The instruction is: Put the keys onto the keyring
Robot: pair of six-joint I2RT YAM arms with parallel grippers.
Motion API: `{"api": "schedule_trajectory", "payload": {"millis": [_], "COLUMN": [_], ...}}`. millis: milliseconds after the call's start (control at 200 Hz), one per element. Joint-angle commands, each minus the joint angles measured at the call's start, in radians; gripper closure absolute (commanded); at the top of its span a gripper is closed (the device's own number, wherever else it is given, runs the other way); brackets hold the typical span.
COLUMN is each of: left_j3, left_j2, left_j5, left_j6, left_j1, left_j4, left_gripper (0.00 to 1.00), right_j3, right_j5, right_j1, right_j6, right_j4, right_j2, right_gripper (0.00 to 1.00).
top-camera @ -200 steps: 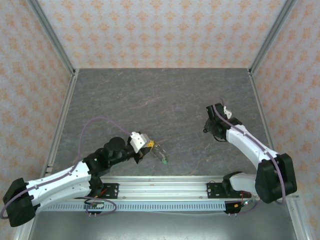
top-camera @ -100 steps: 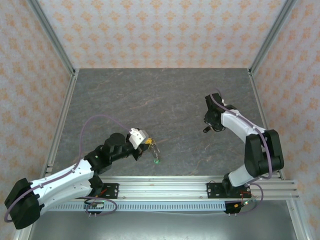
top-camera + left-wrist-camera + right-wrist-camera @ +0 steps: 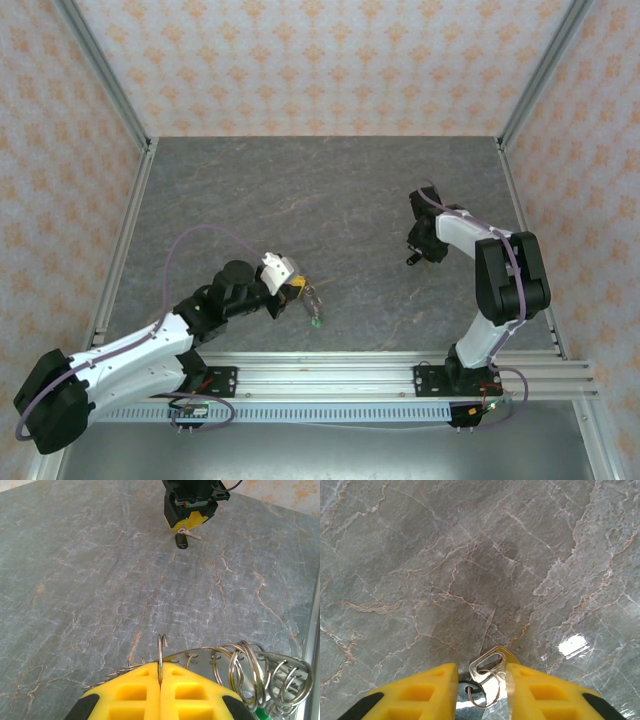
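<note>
Top view: over the last second the right arm has folded its elbow back. The right gripper [image 3: 420, 250] stays by the dark-headed key [image 3: 411, 260], mid-right on the table [image 3: 330, 190]. The left arm lies low and outstretched, and the green key [image 3: 316, 322] has swung in under the keyring [image 3: 311, 297]. Key and ring are well apart, so threading is judged not yet begun.

Left wrist: the left gripper [image 3: 160, 674] is closed tight on the keyring's wire.

Right wrist: the jaws stand part open about the key. Whether they pinch it cannot be told.
</note>
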Motion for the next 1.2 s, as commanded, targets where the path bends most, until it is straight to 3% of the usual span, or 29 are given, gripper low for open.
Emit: {"api": "schedule_trajectory", "payload": {"millis": [0, 556, 776, 831, 1076, 1196], "left_j3": [0.038, 0.050, 0.058, 0.059, 0.066, 0.071], "left_j2": [0.009, 0.014, 0.016, 0.018, 0.025, 0.030], "left_j5": [0.020, 0.025, 0.021, 0.021, 0.028, 0.029], "left_j6": [-0.012, -0.007, 0.001, 0.001, -0.001, 0.001], "left_j1": [0.009, 0.011, 0.010, 0.011, 0.011, 0.011], "left_j4": [0.057, 0.031, 0.021, 0.018, 0.011, 0.006], "left_gripper": [1.00, 1.00, 1.00, 1.00, 1.00, 1.00], "right_j3": [0.005, 0.005, -0.002, -0.008, -0.021, -0.022], "right_j5": [0.002, 0.000, -0.016, -0.030, -0.132, -0.121], "right_j1": [-0.008, -0.008, -0.008, -0.008, -0.008, -0.008], "right_j6": [-0.019, -0.077, -0.118, -0.135, -0.206, -0.217], "right_j4": [-0.005, 0.011, 0.015, 0.015, -0.020, -0.039], "right_j2": [-0.001, 0.030, 0.013, 0.005, -0.008, -0.011], "right_gripper": [0.72, 0.75, 0.82, 0.89, 0.93, 0.92]}}
